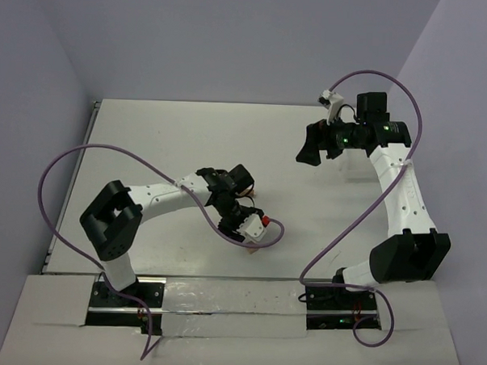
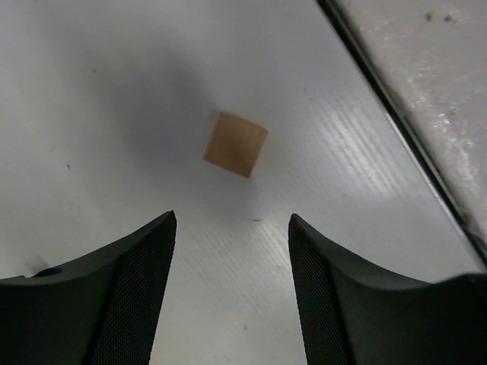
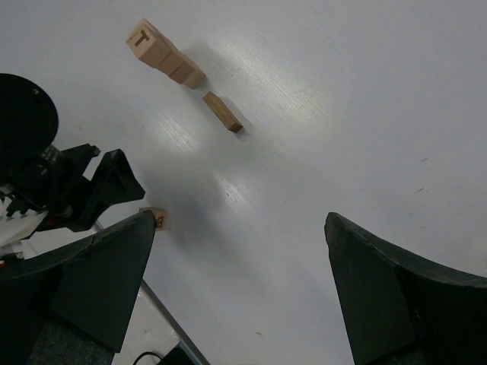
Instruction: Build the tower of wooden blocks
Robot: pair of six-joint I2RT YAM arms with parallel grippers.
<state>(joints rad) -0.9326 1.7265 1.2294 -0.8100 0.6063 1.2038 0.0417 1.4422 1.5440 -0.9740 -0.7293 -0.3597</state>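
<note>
Looking at the left claw [image 2: 232,220] first: jaws parted roughly halfway, gripping nothing, just bare white tabletop [image 2: 114,91] showing in the gap. Just past the fingertips, centre of the left wrist view, spotted one square wood block [image 2: 235,144] lying flat, turned a bit askew and clear of both fingers. Beyond that, a dark seam [image 2: 396,99] running diagonally across the upper right of the frame. Over to the right claw [image 3: 240,220]: spread wide, holding nothing, hanging high above the tabletop. Upper left of the right wrist view, found the tower [image 3: 163,55], about three blocks with a T on the end one; can't tell from this angle whether upright or lying down. Just beside it, toward lower right, a thin flat block [image 3: 222,112] lying apart. Down at the left edge, another small block [image 3: 155,219] right next to the left arm [image 3: 46,182].
</note>
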